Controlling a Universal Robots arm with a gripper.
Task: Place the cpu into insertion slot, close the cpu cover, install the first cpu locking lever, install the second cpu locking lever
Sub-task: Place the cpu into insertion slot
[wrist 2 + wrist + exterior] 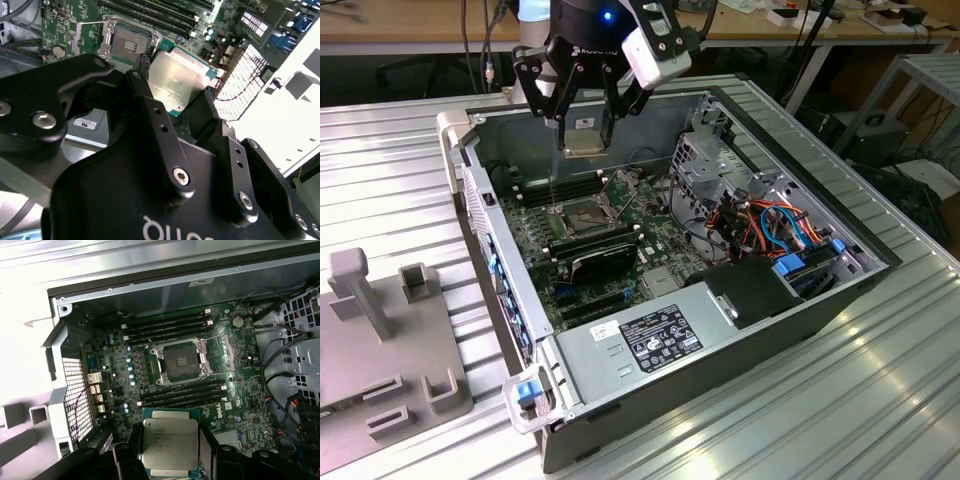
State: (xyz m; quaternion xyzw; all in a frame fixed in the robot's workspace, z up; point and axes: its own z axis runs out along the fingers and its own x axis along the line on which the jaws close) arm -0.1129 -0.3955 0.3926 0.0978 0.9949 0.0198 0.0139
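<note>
Black gripper (pixel 584 140) pinches the cpu (pixel 170 445) by its edges, metal top showing small print too fine to read. Beneath the gripper, well apart, the empty insertion slot (pixel 180 361) sits uncovered on the green motherboard (pixel 250 390).

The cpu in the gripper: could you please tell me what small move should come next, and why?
Probably shift the cpu sideways until it hangs squarely over the open socket. The gripper holds it in its jaws well above the board, and in the first wrist view memory slots lie between it and the socket.
</note>
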